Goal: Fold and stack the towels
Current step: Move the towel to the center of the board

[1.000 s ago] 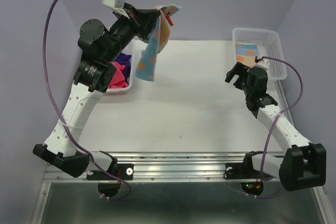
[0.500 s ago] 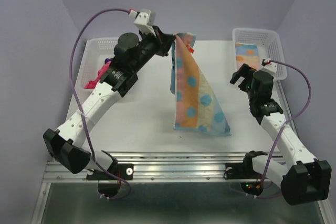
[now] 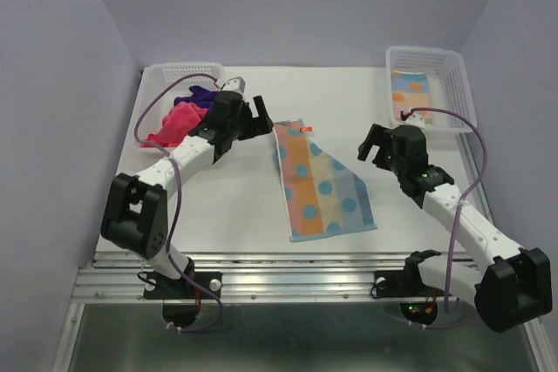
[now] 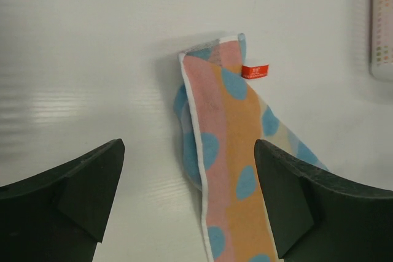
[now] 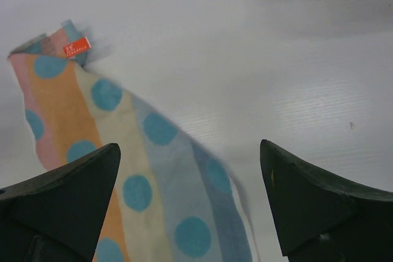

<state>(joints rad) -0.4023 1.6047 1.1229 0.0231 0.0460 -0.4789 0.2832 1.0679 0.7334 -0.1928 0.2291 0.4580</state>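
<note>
A striped towel (image 3: 321, 182) in pink, orange, cream and blue with blue dots lies spread on the table's middle, an orange tag at its far corner. My left gripper (image 3: 252, 118) hovers open just left of that far corner; in the left wrist view the towel (image 4: 233, 127) runs between the open fingers of my left gripper (image 4: 189, 151), untouched. My right gripper (image 3: 375, 144) stands open just right of the towel, whose right part (image 5: 135, 170) shows in the right wrist view below my right gripper (image 5: 190, 148). A magenta towel (image 3: 179, 121) and a dark purple towel (image 3: 202, 95) lie crumpled in the left basket.
The white mesh left basket (image 3: 174, 69) stands at the far left. A second white basket (image 3: 453, 84) at the far right holds a folded light blue and orange towel (image 3: 410, 89). Purple walls close in the table on three sides.
My left gripper swung the striped towel from above the left basket down onto the table, then opened and let it go. The right gripper shifted slightly left toward the towel.
</note>
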